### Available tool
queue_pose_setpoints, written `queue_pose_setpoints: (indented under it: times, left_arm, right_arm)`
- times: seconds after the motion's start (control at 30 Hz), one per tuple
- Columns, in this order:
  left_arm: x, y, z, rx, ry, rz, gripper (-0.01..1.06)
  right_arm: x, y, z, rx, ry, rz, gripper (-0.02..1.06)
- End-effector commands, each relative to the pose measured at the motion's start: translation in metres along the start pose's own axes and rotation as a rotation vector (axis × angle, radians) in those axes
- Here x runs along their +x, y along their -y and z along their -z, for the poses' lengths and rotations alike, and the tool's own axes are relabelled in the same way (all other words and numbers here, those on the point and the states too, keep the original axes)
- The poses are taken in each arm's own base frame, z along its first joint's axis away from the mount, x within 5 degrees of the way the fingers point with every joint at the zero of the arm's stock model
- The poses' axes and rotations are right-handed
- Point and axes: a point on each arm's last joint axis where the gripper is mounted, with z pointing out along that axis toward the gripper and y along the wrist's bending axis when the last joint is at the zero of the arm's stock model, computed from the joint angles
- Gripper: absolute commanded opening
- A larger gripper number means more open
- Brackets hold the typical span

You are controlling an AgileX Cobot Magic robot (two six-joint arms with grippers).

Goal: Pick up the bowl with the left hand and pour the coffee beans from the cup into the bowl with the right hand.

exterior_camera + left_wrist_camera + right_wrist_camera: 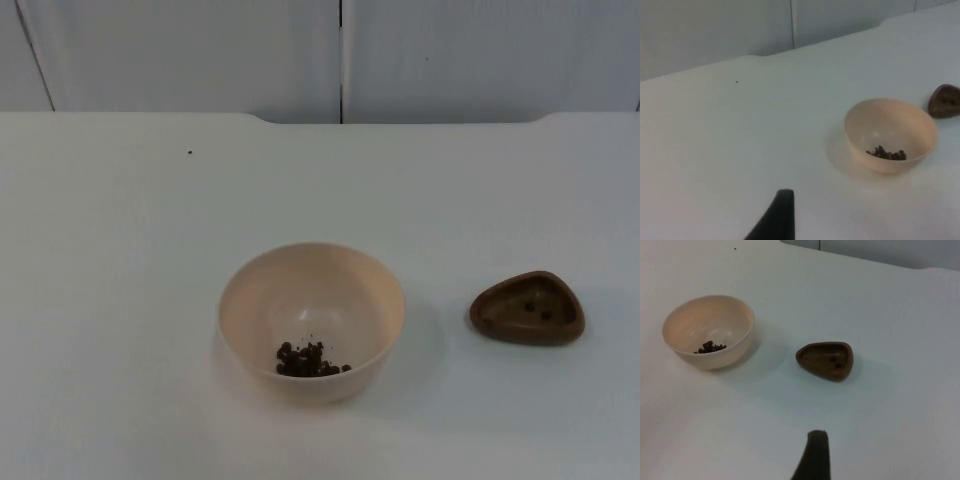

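Note:
A cream bowl [300, 290] stands on the white table near the front centre, with a small heap of coffee beans [308, 360] against its near wall. To its right lies a low brown wooden cup [503, 320] of rounded triangular shape, with two beans left inside. The left gripper [776, 217] hangs above the table well to the left of the bowl [890, 122], away from it. The right gripper [812, 457] hovers in front of the cup [815, 356], apart from it, with the bowl [710, 320] further off. Neither one holds anything that I can see.
The grey partition wall [340, 55] closes off the table at the back. A tiny dark speck [189, 152] lies far left on the table top.

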Motion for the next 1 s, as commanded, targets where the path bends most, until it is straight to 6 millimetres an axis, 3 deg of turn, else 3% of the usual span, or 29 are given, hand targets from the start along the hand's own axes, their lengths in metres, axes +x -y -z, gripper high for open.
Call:
queue_pose_setpoints:
  times: [0.0,0.23,0.97]
  left_arm:
    - [0.002,-0.002,-0.001,-0.023,-0.005,0.001,1.0]
    - [0.016,-0.003,-0.016,-0.04,-0.077,0.07,1.0]
    - [0.015,0.002,-0.015,0.015,-0.075,0.021,1.0]
  right_arm:
    - [0.0,0.0,0.001,0.003,0.006,0.01,0.69]
    - [0.0,0.0,0.001,0.003,0.006,0.01,0.69]
    - [0.0,0.0,0.001,0.003,0.006,0.01,0.69]
